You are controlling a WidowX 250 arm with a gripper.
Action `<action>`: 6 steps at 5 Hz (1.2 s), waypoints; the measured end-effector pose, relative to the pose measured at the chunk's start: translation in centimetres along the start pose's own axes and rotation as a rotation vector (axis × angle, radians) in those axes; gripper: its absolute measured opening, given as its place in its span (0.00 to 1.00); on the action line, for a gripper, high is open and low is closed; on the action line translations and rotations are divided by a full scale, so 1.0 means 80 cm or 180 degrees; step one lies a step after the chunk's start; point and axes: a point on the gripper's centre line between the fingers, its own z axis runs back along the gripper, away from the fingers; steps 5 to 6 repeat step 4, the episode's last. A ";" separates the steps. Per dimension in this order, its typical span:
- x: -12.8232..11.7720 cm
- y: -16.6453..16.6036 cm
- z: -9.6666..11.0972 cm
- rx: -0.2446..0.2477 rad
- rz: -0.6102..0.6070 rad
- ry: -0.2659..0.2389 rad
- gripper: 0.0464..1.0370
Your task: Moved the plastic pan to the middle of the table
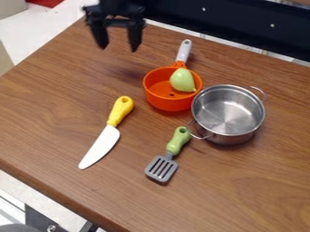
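Spatula (pixel 176 144), 6 o'clock; orange pan (pixel 167 103), probably light, stiff, is best gripped by its 12-o'clock handle (pixel 183 51); claw (pixel 118 49), 11 o'clock, is spread.

So, a shiny metal pot (pixel 228 114) with two wire loop handles can be seen sitting upright, and a green-handled spatula (pixel 170 153) with a slotted grey head has been left right by one loop. Over to the left, a toy knife (pixel 108 131) is laid flat, yellow handle up top, white blade angled down-left. A pale green toy pear (pixel 182 80) can be spotted too, tipped over.
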 end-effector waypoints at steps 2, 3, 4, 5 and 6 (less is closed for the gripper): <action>-0.039 -0.001 0.013 -0.0104 -0.0427 0.0108 0.96; -0.041 -0.026 0.037 -0.0136 -0.0560 0.0211 0.96; -0.061 -0.058 0.040 -0.0059 -0.0753 0.0212 0.96; -0.061 -0.058 0.040 -0.0059 -0.0753 0.0212 0.96; -0.061 -0.058 0.040 -0.0059 -0.0753 0.0212 0.96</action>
